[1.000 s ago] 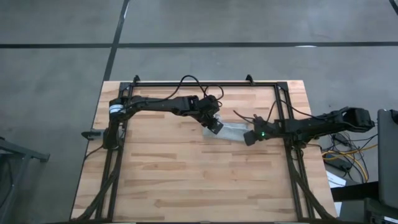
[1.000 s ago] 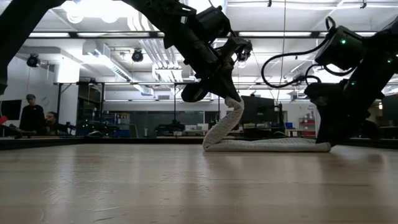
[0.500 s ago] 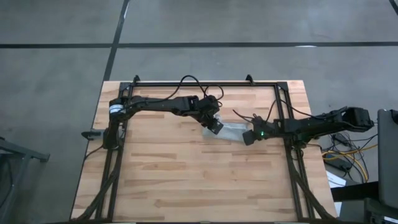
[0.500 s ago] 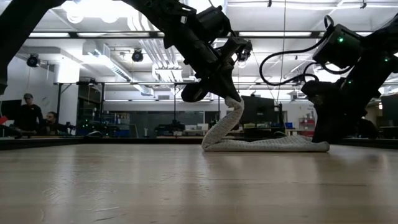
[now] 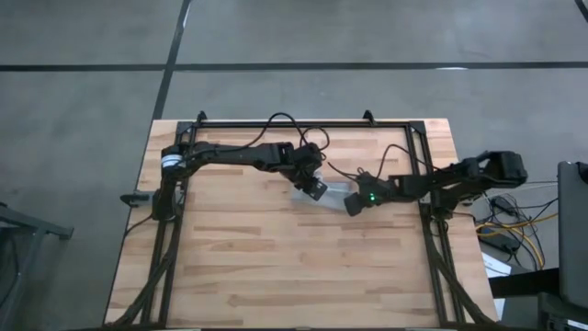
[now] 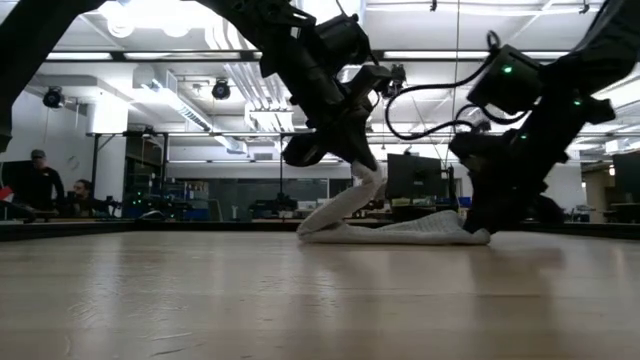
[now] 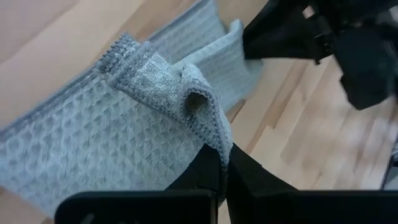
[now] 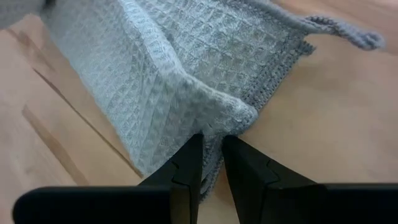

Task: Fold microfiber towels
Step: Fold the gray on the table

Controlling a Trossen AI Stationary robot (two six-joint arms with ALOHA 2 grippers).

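The light grey-blue microfiber towel (image 5: 333, 194) lies as a narrow folded strip near the table's middle, between my two grippers. In the low view most of the towel (image 6: 405, 233) rests flat on the wood, and its left end rises to my left gripper (image 6: 358, 160). My left gripper (image 5: 317, 189) is shut on that raised end. My right gripper (image 5: 353, 204) is shut on the strip's other end, low at the table. My left gripper pinches the towel's stitched edge (image 7: 219, 138) between its two fingers, slanting down from the table's far left. The cloth curls over in a small fold just past the fingertips. That end hangs lifted and slack, and the remainder lies on the table. My right gripper pinches a raised fold at the towel's right end (image 8: 214, 132) between its two fingers (image 8: 186, 163), close to the stitched edge. It comes slanting down from the table's right. The end stays low at the wood, with the strip running away from the fingers.
A black frame (image 5: 303, 122) runs along the table's far edge and down both sides. Cables (image 5: 285, 119) loop over the far part. Bare wood (image 5: 294, 267) lies toward the near edge. People (image 6: 40, 185) sit in the room beyond.
My right gripper has moved toward the table's left, nearer my left gripper, keeping its hold. The towel's flat part has slid left along the wood with it. The raised end in my left gripper stays up, and the rising stretch now slants more and hangs slacker.
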